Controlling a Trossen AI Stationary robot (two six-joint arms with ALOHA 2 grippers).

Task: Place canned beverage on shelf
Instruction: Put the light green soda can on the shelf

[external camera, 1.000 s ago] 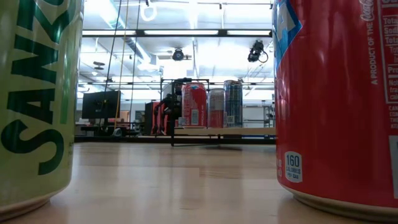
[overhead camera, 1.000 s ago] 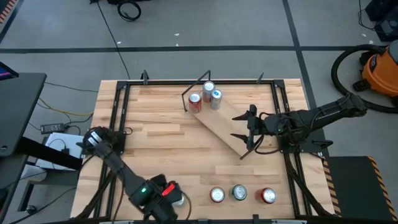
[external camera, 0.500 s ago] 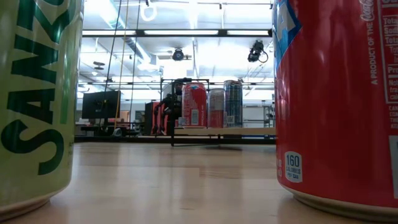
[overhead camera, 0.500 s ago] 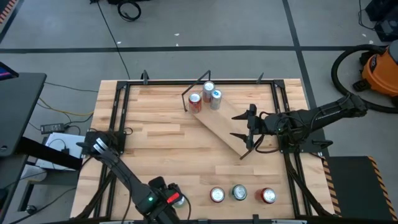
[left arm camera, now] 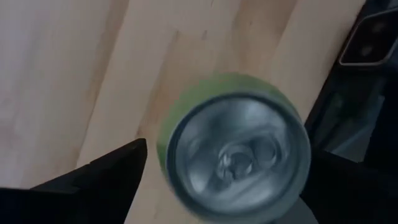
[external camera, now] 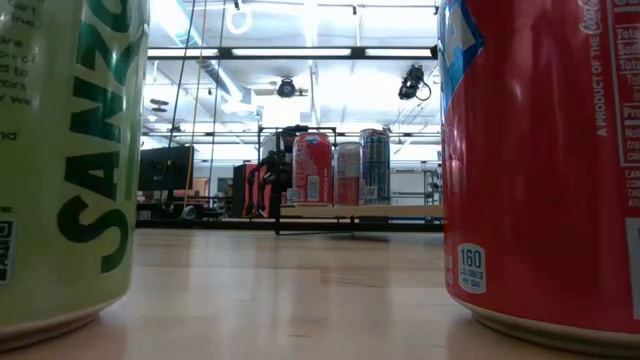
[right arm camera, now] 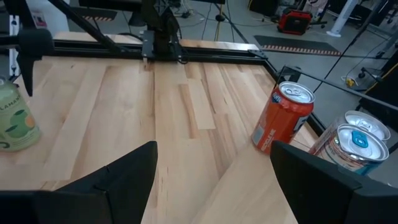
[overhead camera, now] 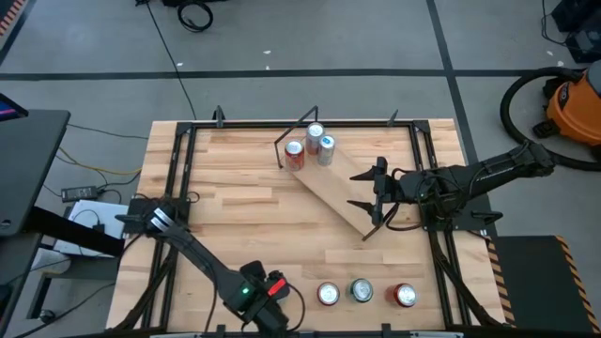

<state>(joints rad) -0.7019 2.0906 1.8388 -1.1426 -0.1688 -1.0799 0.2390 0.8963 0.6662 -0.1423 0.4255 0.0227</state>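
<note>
A green can (left arm camera: 236, 155) stands upright on its base on the wooden table at the near edge. It fills the left of the low view (external camera: 60, 170). My left gripper (overhead camera: 274, 289) is over it, pointing down and open, with one finger on each side of the can. The shelf (overhead camera: 343, 192) is a light-wood board on black rod legs, lying diagonally at mid-table. Three cans (overhead camera: 315, 143) stand on its far end. My right gripper (overhead camera: 377, 195) hovers open and empty at the shelf's right end. My left gripper comes at the green can from above, its fingers straddling the can's upper wall. One finger (left arm camera: 348, 186) lies against the can's side (left arm camera: 306, 163). A thin strip of table shows between the other finger (left arm camera: 106, 180) and the can. The can stands upright on the table.
Three more cans (overhead camera: 362, 292) stand in a row at the near edge, right of my left gripper. One of them, a red can (external camera: 540, 160), fills the right of the low view. A black metal frame (overhead camera: 178, 178) runs along the table's sides.
My left gripper has gone toward the table's right edge along the near edge and now stands over the green can. The can has shifted and turned a little on the table, as the low view shows.
</note>
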